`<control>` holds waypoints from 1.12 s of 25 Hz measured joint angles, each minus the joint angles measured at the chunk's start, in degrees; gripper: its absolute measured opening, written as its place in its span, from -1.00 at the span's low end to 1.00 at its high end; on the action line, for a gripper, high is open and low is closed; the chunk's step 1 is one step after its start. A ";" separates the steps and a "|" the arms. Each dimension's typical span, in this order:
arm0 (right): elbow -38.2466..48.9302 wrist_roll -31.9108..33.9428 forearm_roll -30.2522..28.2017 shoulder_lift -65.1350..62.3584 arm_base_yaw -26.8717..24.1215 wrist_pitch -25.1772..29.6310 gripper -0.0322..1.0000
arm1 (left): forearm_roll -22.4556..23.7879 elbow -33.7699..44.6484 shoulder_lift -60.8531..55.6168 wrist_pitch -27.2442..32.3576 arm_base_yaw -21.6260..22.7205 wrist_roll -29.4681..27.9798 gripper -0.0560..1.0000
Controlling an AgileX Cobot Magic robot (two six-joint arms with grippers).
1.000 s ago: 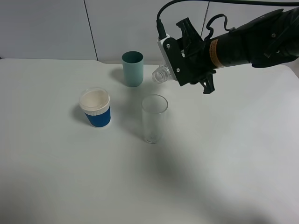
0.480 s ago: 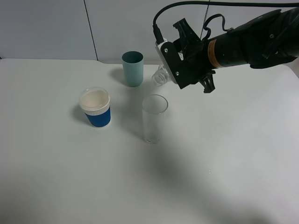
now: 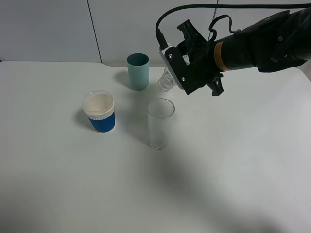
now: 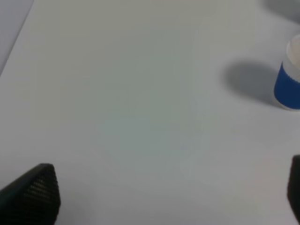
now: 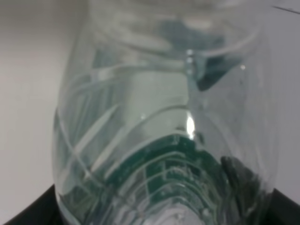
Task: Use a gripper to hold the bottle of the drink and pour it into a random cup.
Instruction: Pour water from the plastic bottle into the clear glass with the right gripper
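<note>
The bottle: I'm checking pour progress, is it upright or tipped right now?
Tipped: the bottle lies nearly sideways in the right gripper, its neck angled down toward the clear glass.

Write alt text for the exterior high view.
The right arm's black claw holds a small clear plastic bottle tipped neck-down towards a tall clear drinking glass on a white table. A teal opaque cup stands behind the glass, and a blue-sleeved white paper cup to its left.

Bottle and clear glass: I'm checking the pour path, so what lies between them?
Nothing: the exterior high view shows only bare table between bottle and glass.
</note>
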 joint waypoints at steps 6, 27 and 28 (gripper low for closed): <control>0.00 -1.44 0.00 0.00 0.25 1.09 0.14 | 0.00 0.00 0.00 0.00 0.00 0.00 0.96; 0.00 -5.17 0.00 0.00 1.31 3.23 0.14 | 0.00 0.00 0.00 0.00 0.00 0.00 0.96; 0.00 -5.36 0.00 0.00 1.31 3.35 0.14 | 0.00 0.00 0.00 0.00 0.00 0.00 0.96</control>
